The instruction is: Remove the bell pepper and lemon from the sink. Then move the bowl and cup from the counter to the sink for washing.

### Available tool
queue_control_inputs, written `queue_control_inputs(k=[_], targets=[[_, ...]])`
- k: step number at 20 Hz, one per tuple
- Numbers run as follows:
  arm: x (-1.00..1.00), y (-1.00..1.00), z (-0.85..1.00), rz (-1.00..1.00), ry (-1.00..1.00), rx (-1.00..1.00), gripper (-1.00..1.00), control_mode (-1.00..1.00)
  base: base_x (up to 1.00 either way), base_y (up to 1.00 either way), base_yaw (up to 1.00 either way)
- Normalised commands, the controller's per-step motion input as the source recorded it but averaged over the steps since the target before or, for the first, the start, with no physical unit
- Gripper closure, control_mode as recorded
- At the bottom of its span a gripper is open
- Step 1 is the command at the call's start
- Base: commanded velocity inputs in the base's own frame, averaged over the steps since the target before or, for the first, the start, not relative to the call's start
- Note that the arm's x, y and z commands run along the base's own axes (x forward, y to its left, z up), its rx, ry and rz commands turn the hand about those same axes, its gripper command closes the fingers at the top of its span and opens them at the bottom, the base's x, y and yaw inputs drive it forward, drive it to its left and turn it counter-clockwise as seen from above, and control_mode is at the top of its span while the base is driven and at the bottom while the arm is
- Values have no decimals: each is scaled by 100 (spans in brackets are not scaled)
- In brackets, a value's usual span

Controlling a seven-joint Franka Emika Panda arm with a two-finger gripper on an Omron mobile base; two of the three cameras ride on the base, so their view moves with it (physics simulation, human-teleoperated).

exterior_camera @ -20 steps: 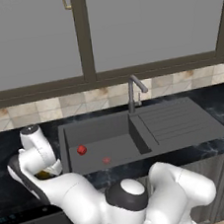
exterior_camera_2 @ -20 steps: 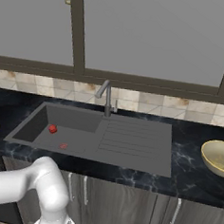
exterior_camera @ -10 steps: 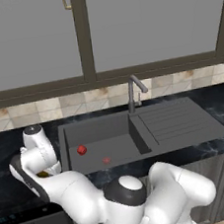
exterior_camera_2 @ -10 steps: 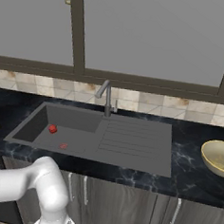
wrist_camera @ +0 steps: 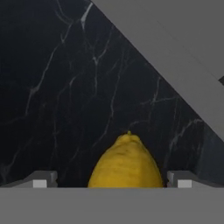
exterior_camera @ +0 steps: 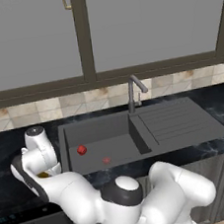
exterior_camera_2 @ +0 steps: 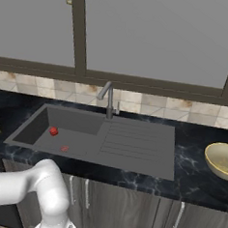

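Observation:
The lemon (wrist_camera: pixel 125 164) lies on the black counter (wrist_camera: pixel 65 96), between the fingertips of my gripper (wrist_camera: pixel 112 179). The jaws stand open, with a gap on each side of the fruit. In the left base view the hand (exterior_camera: pixel 40 155) hangs over the counter (exterior_camera: pixel 4 147) left of the sink (exterior_camera: pixel 136 131), with a bit of the lemon (exterior_camera: pixel 43 175) showing under it. The red bell pepper (exterior_camera: pixel 81 150) (exterior_camera_2: pixel 53 131) rests in the basin. The brass bowl (exterior_camera_2: pixel 222 161) sits on the counter at the far right. The cup is out of view.
A grey curved faucet (exterior_camera: pixel 133 92) stands behind the sink, and the ribbed drainboard (exterior_camera_2: pixel 133 141) lies to its right. A reddish drain spot (exterior_camera: pixel 106 160) marks the basin floor. A tiled backsplash and a window run behind the counter.

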Motion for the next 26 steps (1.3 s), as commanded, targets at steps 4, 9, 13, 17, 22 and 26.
queue_control_inputs(k=[4, 9, 13, 17, 22, 26], targets=[[5, 0, -2, 1, 0, 0, -100, -100, 0, 0, 0], [6, 0, 1, 8, 0, 0, -100, -100, 0, 0, 0], [0, -8, 19, 2, 0, 0, -100, -100, 0, 0, 0], [0, -22, 24, 0, 0, 0, -100, -100, 0, 0, 0], [-3, -32, 25, 0, 0, 0, -100, -100, 0, 0, 0], [-9, -48, 16, 0, -3, 0, -100, -100, 0, 0, 0]])
